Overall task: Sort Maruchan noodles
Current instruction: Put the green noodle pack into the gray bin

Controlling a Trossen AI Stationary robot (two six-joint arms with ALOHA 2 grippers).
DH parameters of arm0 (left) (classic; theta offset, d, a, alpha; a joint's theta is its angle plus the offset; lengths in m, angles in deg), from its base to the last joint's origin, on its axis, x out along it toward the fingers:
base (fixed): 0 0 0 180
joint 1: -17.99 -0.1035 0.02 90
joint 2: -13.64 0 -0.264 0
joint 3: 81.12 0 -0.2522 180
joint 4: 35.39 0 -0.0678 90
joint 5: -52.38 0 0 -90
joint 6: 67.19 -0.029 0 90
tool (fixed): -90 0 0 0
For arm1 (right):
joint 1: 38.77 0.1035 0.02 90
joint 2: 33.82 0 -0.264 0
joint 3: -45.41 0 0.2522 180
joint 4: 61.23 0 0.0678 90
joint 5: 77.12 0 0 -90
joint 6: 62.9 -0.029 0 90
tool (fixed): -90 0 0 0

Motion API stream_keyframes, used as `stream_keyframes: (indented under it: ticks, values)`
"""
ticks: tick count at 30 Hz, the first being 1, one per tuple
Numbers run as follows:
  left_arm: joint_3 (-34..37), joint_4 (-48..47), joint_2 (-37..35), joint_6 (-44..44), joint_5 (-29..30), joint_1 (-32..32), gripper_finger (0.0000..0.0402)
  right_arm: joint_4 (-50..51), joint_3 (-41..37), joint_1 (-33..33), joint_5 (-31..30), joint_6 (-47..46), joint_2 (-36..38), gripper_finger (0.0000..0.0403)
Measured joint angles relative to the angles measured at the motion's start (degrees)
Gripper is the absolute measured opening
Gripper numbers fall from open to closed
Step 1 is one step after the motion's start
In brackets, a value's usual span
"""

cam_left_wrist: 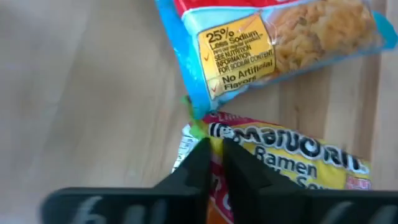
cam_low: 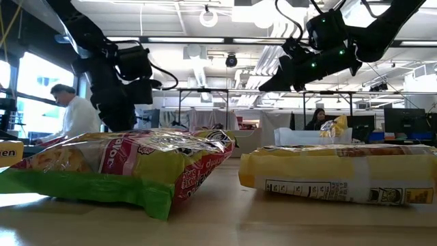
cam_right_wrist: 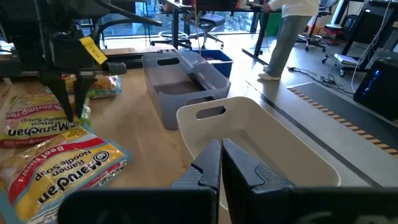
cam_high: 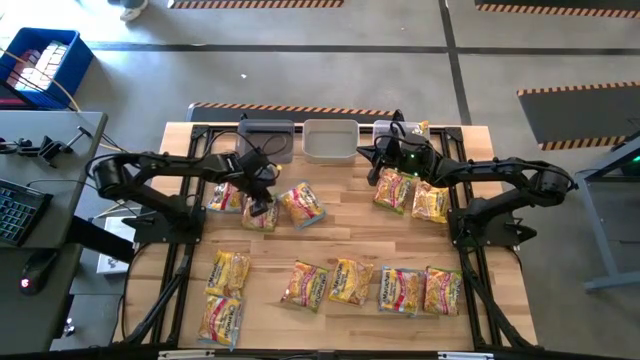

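Wooden table (cam_high: 340,238), noodle packets (cam_high: 304,284) mostly lengthwise.

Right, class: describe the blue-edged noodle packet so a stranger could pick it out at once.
On the wooden table, find the left gripper, pinching a green-edged packet. The packet just beside it, towards the table's middle, is yours: tilted, and with a blue border.

Green-edged packet (cam_left_wrist: 280,168) cut off by frame edge, partly hidden behind left hand (cam_left_wrist: 214,163); flavour print unreadable.
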Motion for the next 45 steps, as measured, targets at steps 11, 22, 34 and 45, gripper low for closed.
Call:
stream_keyframes:
  ticks: [11, 22, 34, 45]
  values:
    - [0.5, -7.7, -8.1, 4.0, 1.6, 0.0, 0.0000, 0.0, 0.0, 0.0, 0.5, -0.6, 0.0, 0.0000]
    - [0.4, -6.4, -20.1, 16.7, 2.0, 0.0, 0.0000, 0.1, 0.0, 0.1, 8.1, -6.5, 0.0, 0.0008]
    - [10.5, 14.7, -30.9, 27.2, 6.2, 3.1, 0.0000, 1.8, 2.4, 8.0, 7.8, -15.4, -0.2, 0.0156]
    - [12.2, 29.2, -31.7, 29.0, 9.0, 6.0, 0.0000, 4.4, 12.4, 13.4, 8.0, -22.7, -9.6, 0.0241]
